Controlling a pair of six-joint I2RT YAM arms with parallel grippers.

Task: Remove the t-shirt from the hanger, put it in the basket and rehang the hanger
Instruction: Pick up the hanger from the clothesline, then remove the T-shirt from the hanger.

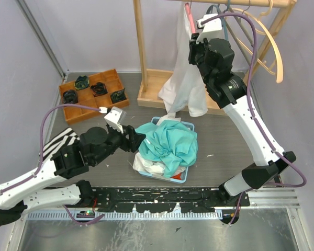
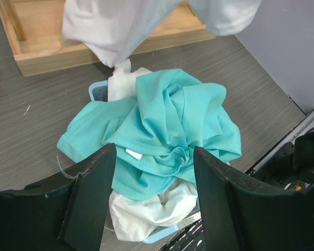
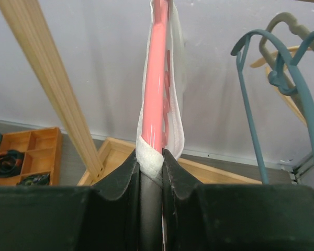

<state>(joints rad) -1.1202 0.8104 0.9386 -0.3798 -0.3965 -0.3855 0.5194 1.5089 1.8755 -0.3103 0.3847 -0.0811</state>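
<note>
t-shirt [image 1: 186, 86]: white, hanging limp | hanger [image 3: 156, 78]: pink, inside t-shirt

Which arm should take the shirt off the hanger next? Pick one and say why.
Right. The right claw is shut on the white t-shirt where it wraps the pink hanger, up at the rack. The left claw hangs open, low over the basket of teal clothes.

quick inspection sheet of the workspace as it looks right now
surface: grey wood-grain table.
job's things: white t-shirt hangs on pink hanger on the rail.
clutter: blue basket heaped with teal garment; orange tray of dark items; spare hangers.
tools: right tool shut on white t-shirt at the hanger; left tool open above the basket.
cables: purple cable along each arm.
surroundings: wooden rack, pale walls.
</note>
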